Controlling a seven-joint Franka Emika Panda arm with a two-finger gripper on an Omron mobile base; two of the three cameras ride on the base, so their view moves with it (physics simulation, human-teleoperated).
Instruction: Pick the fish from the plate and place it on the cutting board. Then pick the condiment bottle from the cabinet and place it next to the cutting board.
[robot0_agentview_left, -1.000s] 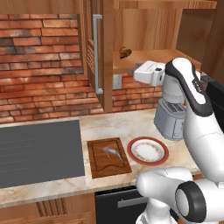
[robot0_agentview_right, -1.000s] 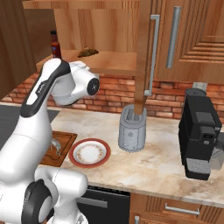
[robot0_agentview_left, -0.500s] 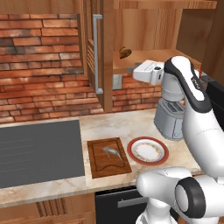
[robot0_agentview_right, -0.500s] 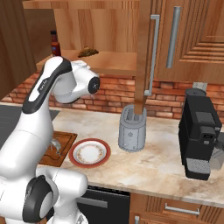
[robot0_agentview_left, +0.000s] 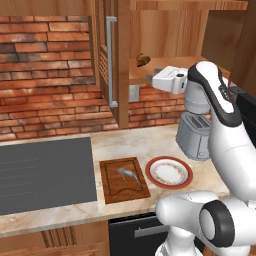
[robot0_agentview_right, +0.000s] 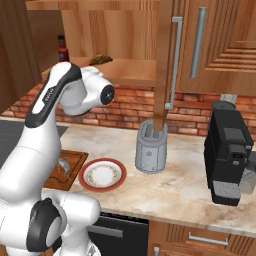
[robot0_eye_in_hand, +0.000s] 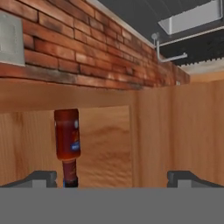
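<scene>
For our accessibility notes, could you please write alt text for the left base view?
The white arm reaches its end effector toward the open wall cabinet, while below, a small silver fish lies on the dark cutting board beside an empty red-rimmed plate.

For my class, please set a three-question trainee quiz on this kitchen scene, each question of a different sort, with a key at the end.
1. True or false: the fish lies on the cutting board.
2. Where does the condiment bottle stand? A) on the counter beside the toaster B) on the cabinet shelf C) on the plate
3. Fill in: the gripper is raised to shelf height and its jaws are ____.

Key: 1 true; the plate beside the board is bare. 2 B. 3 open; the hand view shows the bottle ahead, nearer one fingertip, not gripped.
</scene>
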